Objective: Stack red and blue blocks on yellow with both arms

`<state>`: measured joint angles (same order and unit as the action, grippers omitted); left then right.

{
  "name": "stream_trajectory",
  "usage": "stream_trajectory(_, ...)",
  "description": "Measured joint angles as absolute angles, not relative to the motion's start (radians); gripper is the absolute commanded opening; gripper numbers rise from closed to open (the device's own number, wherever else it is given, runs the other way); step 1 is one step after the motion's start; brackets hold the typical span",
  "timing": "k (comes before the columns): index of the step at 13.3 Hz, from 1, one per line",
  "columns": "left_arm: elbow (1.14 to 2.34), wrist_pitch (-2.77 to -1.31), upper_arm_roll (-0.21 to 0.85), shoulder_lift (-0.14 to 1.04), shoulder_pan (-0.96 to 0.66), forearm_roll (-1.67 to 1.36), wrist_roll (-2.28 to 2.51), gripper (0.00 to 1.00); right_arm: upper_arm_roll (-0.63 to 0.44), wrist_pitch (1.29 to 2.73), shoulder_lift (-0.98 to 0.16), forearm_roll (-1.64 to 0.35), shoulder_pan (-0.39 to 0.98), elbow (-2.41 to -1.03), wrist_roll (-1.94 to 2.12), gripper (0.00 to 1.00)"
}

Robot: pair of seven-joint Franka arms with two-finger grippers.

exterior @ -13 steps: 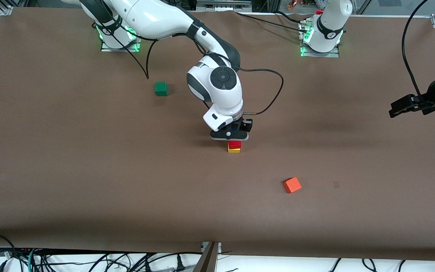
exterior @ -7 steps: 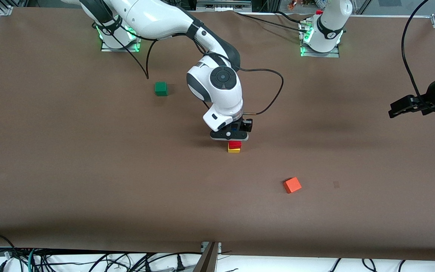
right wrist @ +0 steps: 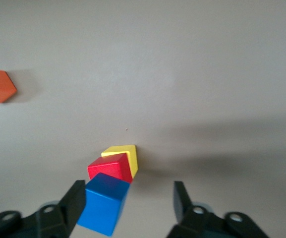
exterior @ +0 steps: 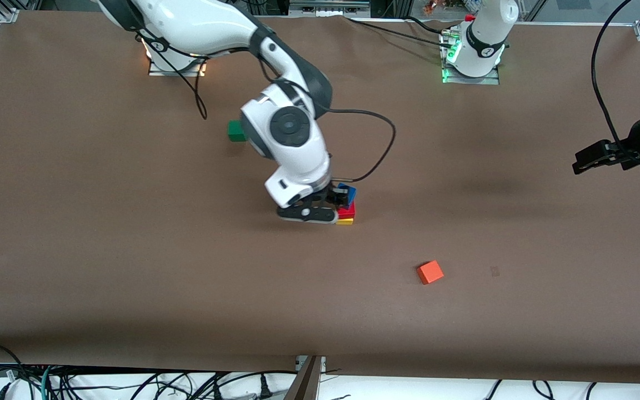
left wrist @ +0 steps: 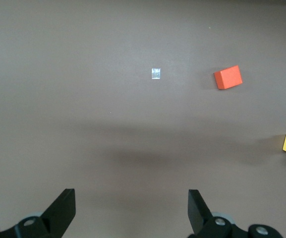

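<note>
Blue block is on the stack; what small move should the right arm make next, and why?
Probably lift the right gripper straight up. It is open around blue, which sits on red over yellow, one finger close beside blue, so a sideways move might knock blue off. The left gripper waits open over bare table.

Right claw (exterior: 328, 206) is rising above mid-counter, fingers (right wrist: 181, 198) spread wide. Left claw (exterior: 586, 158) is hanging open, waiting at its own end.

This looks like a robot lab. Two big white robot arms (exterior: 292, 128) are bolted to a brown table (exterior: 131, 266), with black cables (exterior: 131, 383) along its near edge.
</note>
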<state>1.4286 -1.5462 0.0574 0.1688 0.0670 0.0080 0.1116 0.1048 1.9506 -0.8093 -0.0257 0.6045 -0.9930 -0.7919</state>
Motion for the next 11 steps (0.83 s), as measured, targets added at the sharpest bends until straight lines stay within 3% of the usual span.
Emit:
stream_trajectory(8, 1.428, -1.546, 0.058, 0.17, 0.067, 0.008, 0.112, 1.0, 0.094, 1.567, -0.632, -0.089, 0.37, -0.999, -0.458, 1.0)
stream_trajectory(11, 1.428, -1.547, 0.058, 0.172, 0.067, 0.008, 0.112, 1.0, 0.044, 1.487, -0.537, -0.09, 0.357, -1.05, -0.398, 1.0)
